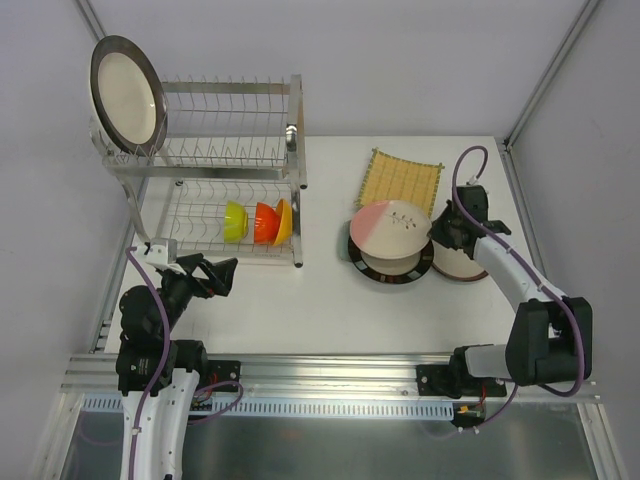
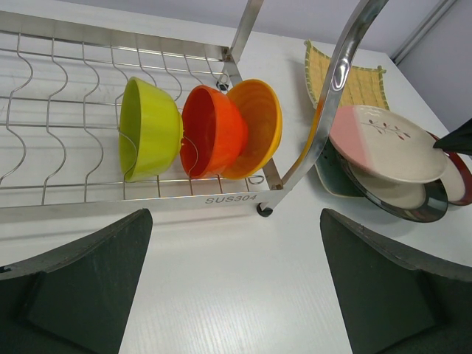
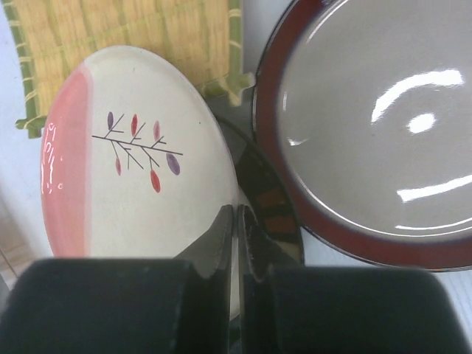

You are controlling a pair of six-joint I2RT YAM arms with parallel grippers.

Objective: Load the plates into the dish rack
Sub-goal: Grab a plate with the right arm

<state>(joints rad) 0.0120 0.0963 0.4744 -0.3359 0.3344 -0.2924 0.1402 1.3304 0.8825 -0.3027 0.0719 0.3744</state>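
The silver wire dish rack [image 1: 235, 150] stands at the back left, with a dark-rimmed cream plate [image 1: 128, 95] upright in its top tier. At the right, a pink-and-white plate [image 1: 388, 228] tops a stack over a dark patterned-rim plate [image 1: 390, 274]. My right gripper [image 3: 237, 221] is shut on the right rim of the pink-and-white plate [image 3: 133, 155]. A red-rimmed plate [image 3: 383, 118] lies beside the stack and a yellow woven square [image 3: 125, 29] behind it. My left gripper [image 2: 236, 295] stands open over bare table in front of the rack's lower tier [image 2: 236, 198].
Green [image 2: 147, 129], orange-red [image 2: 214, 131] and yellow-orange [image 2: 258, 122] bowls sit on edge in the lower tier. A teal dish edge [image 1: 345, 250] peeks from under the stack. The rack's chrome leg [image 2: 324, 125] rises between my left gripper and the plates.
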